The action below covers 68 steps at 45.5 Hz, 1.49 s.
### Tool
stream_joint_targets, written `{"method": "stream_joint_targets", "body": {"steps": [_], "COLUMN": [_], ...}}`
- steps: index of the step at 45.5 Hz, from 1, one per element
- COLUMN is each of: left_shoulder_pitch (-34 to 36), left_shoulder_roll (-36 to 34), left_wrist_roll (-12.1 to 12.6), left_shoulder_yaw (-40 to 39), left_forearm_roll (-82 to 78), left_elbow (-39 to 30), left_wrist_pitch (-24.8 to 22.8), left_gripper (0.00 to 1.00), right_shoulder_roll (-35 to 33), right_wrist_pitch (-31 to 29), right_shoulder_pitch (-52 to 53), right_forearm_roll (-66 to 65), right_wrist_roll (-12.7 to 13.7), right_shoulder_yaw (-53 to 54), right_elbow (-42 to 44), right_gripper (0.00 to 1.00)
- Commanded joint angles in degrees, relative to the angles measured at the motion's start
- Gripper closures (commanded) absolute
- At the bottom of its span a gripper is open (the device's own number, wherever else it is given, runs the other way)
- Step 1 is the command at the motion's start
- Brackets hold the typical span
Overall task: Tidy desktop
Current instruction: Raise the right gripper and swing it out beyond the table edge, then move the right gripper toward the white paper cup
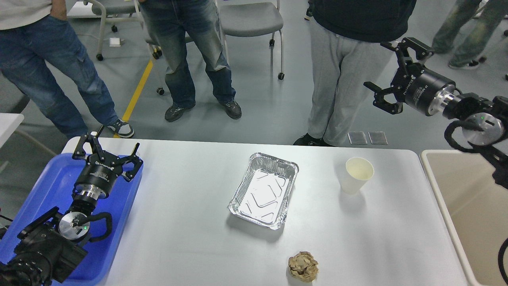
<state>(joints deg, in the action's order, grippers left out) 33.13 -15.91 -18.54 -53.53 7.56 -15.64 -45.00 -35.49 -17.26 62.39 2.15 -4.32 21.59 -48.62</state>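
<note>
The white-grey desktop fills the middle of the head view. On it lie an empty foil tray at the centre, a white paper cup upright to its right, and a crumpled brown paper ball near the front edge. My left gripper is open and empty, held over the far end of the blue tray at the left. My right gripper is open and empty, raised high at the right, beyond the desktop's far edge.
A beige bin stands at the desktop's right edge. Several people stand on the floor just past the far edge, one in grey trousers close to my right gripper. Wheeled chairs stand behind them.
</note>
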Motion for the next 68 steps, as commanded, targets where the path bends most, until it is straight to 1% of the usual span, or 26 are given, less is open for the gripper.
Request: {"method": "stream_joint_targets", "body": {"steps": [1,11,20,30,39,47,58,68], "left_shoulder_pitch": [0.0,0.0,0.0,0.0,0.0,0.0,0.0,0.0], "left_shoulder_roll": [0.0,0.0,0.0,0.0,0.0,0.0,0.0,0.0], "left_wrist_roll": [0.0,0.0,0.0,0.0,0.0,0.1,0.0,0.0], "left_shoulder_yaw": [0.0,0.0,0.0,0.0,0.0,0.0,0.0,0.0], "left_forearm_roll": [0.0,0.0,0.0,0.0,0.0,0.0,0.0,0.0], "left_elbow": [0.0,0.0,0.0,0.0,0.0,0.0,0.0,0.0], "left_wrist_pitch": [0.0,0.0,0.0,0.0,0.0,0.0,0.0,0.0], "left_gripper": [0.00,0.00,0.00,0.00,0.00,0.00,0.00,0.00], "right_shoulder_roll": [-1.7,-4.3,-6.7,-7.8,-7.0,-3.5,3.9,8.8], "right_wrist_pitch": [0.6,-0.1,-0.1,0.4,0.6,0.6,1.5,3.4], "right_shoulder_pitch": [10.5,18.4,21.5,21.6,21.3,21.2,20.9,18.7], "right_forearm_roll": [0.1,-0.4,-3.3,-15.3,-27.2,-36.9,-38.8,-45.5], "right_wrist_roll": [0.5,2.8,2.9,2.8,2.6,2.6,2.6,2.6], "right_shoulder_yaw": [-11.2,-20.7,-31.0,-37.8,-40.2,-43.4,-50.0,-52.7], "right_elbow": [-0.5,-0.4,-0.2,-0.4,-0.9,-1.7,-1.7,-0.7], "right_gripper": [0.00,0.00,0.00,0.00,0.00,0.00,0.00,0.00]}}
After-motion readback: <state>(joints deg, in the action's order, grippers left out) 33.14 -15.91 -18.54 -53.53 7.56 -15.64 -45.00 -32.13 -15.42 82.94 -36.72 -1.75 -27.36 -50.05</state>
